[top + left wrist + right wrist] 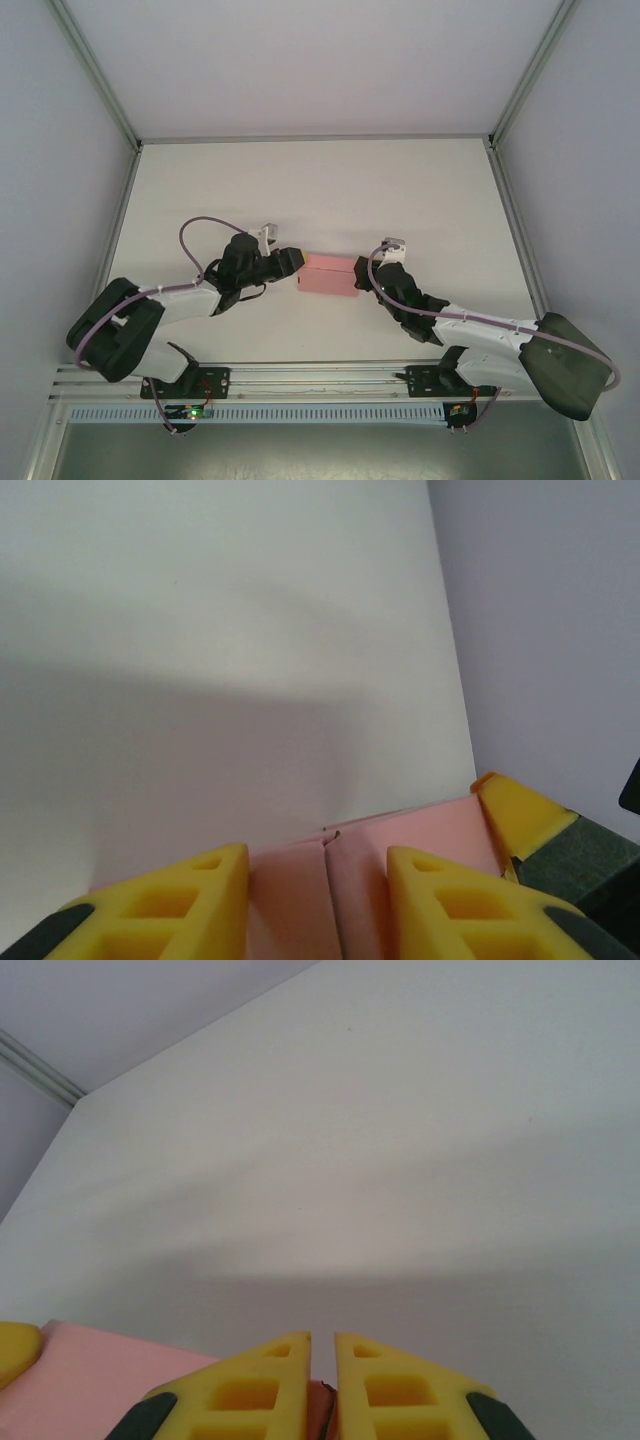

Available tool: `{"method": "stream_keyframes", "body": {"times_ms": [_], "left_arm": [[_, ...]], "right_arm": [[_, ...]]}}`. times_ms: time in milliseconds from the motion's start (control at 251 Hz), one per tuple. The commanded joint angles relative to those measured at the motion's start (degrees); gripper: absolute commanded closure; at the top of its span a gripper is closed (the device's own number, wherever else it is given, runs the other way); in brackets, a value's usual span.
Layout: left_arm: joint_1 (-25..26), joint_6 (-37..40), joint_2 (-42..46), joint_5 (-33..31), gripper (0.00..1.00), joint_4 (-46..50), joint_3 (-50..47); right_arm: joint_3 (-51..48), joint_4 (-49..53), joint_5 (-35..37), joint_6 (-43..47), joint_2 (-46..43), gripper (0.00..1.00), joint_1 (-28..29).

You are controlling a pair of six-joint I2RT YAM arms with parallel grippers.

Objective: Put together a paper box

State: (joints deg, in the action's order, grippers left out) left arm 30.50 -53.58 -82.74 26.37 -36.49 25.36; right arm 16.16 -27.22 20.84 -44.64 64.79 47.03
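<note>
The grippers hold the pink box [329, 275] up above the white table's middle. From above, the left gripper [293, 262] meets the box's left end and the right gripper [362, 277] its right end. The left wrist view adds a seam [327, 880] across the box, that gripper's fingers spread to either side of it. The right wrist view shows its fingers pressed almost together, pinching a sliver of pink card.

A white table [400, 190] sits between pale grey walls [50, 150], edged by aluminium rails [300, 373].
</note>
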Motion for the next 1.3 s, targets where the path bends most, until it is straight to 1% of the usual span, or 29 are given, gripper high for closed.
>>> {"method": "stream_keyframes", "body": {"times_ms": [0, 52, 100, 152, 180, 299, 419, 471, 519, 559, 607, 670, 686, 718, 734, 794, 850, 862, 914, 942, 958, 966, 1042, 1137, 1185, 1233, 1281, 1297], "left_arm": [[0.70, 10.20, -7.06, 3.83, 0.61, 2.10, -5.02], [0.83, 12.39, -8.82, 3.76, 0.63, 2.04, -5.55], [1.09, 14.36, -10.24, 3.83, 0.72, 3.14, -5.21], [1.48, 15.79, -11.38, 3.34, 0.84, 4.65, -4.40], [1.81, 16.33, -11.89, 3.16, 0.88, 4.38, -4.43], [2.03, 15.99, -13.32, 2.79, 0.92, 0.52, -5.52], [2.08, 16.80, -13.32, 1.80, 0.93, 2.29, -5.45], [2.10, 17.32, -13.39, 2.18, 0.91, 3.42, -4.74], [2.11, 17.23, -13.37, 2.35, 0.85, 4.90, -3.53], [2.13, 17.33, -13.37, 2.91, 0.83, 6.44, -2.24], [2.11, 17.21, -13.18, 3.52, 0.76, 8.28, -0.47], [2.11, 17.22, -12.58, 3.78, 0.69, 10.76, 1.68], [2.11, 17.07, -12.33, 3.66, 0.65, 11.44, 2.21], [2.11, 17.02, -11.50, 2.73, 0.54, 13.29, 3.32], [2.17, 17.25, -11.12, 2.39, 0.50, 14.09, 3.87], [2.10, 18.37, -9.01, 1.56, 0.41, 17.88, 6.15], [2.08, 19.54, -6.57, 0.06, 0.32, 21.98, 8.38], [2.10, 19.95, -6.03, -0.16, 0.30, 22.72, 8.84], [2.10, 20.96, -3.66, -1.35, 0.21, 26.15, 10.99], [2.11, 21.34, -2.56, -2.51, 0.10, 28.22, 12.27], [2.11, 21.48, -1.99, -3.11, 0.02, 29.34, 12.99], [2.11, 21.61, -1.64, -3.48, 0.00, 29.83, 13.29], [2.11, 21.87, 0.26, -7.55, 0.00, 35.99, 17.32], [2.13, 22.53, 1.04, -10.41, 0.00, 41.21, 22.82], [2.13, 22.03, 1.55, -11.86, 0.00, 42.03, 24.91], [2.11, 22.12, 2.04, -13.94, 0.00, 43.47, 27.17], [2.03, 22.88, 2.48, -16.58, 0.00, 46.17, 29.86], [2.02, 22.95, 2.53, -18.06, 0.00, 47.76, 31.04]], "right_arm": [[-5.93, 12.98, -2.06, 4.35, 4.49, 0.88, 0.52], [-6.77, 10.73, -2.01, 5.91, 4.96, 0.89, 0.51], [-7.09, 9.56, -1.89, 7.17, 5.33, 0.90, 0.43], [-7.28, 8.64, -1.94, 8.72, 5.31, 0.91, 0.40], [-7.36, 8.38, -2.00, 9.03, 5.16, 0.92, 0.37], [-9.08, 5.08, -2.62, 9.94, 3.78, 0.91, 0.25], [-10.01, 4.70, -2.30, 11.24, 2.52, 0.91, 0.11], [-9.85, 5.13, -1.96, 11.82, 2.36, 0.91, 0.02], [-9.58, 5.30, -1.77, 12.28, 2.35, 0.91, -0.09], [-9.25, 5.39, -1.78, 12.60, 2.35, 0.91, -0.23], [-8.58, 6.00, -1.91, 12.74, 2.27, 0.91, -0.52], [-7.24, 7.29, -2.45, 12.45, 1.77, 0.90, -0.86], [-6.78, 7.82, -2.42, 12.40, 1.62, 0.90, -0.90], [-5.82, 8.88, -2.35, 12.18, 1.20, 0.89, -1.04], [-5.20, 9.64, -2.17, 11.81, 1.01, 0.89, -1.16], [-2.03, 14.23, -2.45, 11.16, -0.27, 0.87, -1.60], [-0.32, 17.65, -2.47, 11.07, -1.68, 0.83, -1.72], [1.35, 18.37, -2.41, 11.06, -2.02, 0.82, -1.70], [3.14, 19.71, -2.35, 11.55, -3.57, 0.79, -1.70], [3.78, 20.24, -2.08, 11.55, -4.36, 0.78, -1.73], [4.14, 20.67, -1.77, 11.47, -4.90, 0.77, -1.79], [4.38, 20.90, -1.45, 11.32, -5.32, 0.75, -1.78], [5.41, 21.07, -1.12, 12.61, -7.70, 0.67, -2.28], [6.79, 20.74, -1.03, 15.79, -10.04, 0.44, -3.57], [7.61, 20.32, -2.09, 18.09, -10.71, 0.38, -4.71], [8.47, 19.23, -5.67, 20.91, -11.05, 0.30, -6.27], [9.64, 18.26, -12.23, 24.88, -10.99, 0.22, -8.44], [10.12, 18.05, -14.84, 26.37, -10.88, 0.18, -9.20]]}}
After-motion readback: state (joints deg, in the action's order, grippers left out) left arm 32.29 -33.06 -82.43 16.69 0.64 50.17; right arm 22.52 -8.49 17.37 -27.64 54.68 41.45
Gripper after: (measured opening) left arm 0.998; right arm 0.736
